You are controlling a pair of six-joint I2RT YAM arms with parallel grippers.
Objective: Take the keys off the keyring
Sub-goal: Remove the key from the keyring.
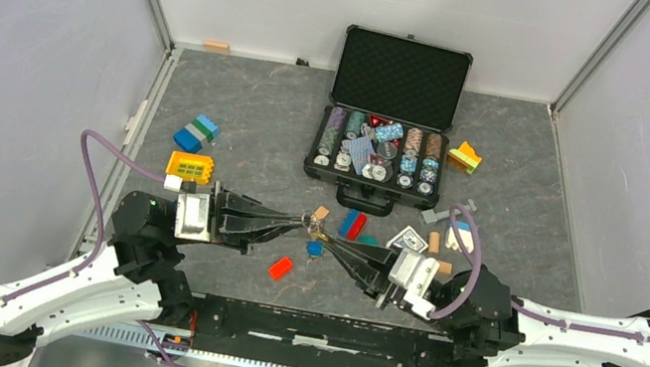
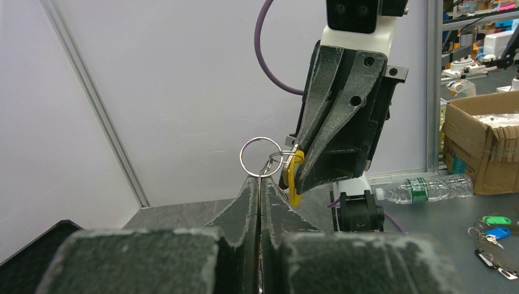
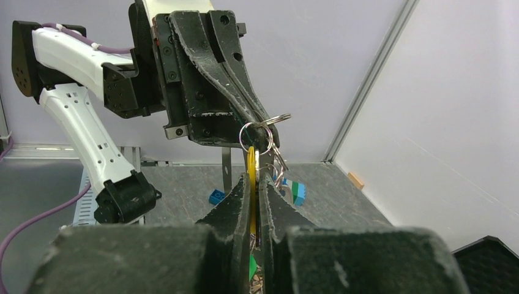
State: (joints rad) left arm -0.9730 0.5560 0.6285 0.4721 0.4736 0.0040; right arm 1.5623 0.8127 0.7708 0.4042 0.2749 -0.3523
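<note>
Both grippers meet in mid-air over the table's middle. My left gripper is shut on the thin silver keyring, which stands up from its fingertips. My right gripper is shut on a yellow-headed key that hangs on the keyring. From the right wrist I see the left gripper pinching the ring from above. Smaller rings and more keys dangle beside and below the yellow key, with a green head low between my right fingers.
An open black poker-chip case stands at the back. Toy blocks lie around: red, yellow, blue-green, blue and red. A playing card is nearby. Loose green and blue keys lie past a water bottle.
</note>
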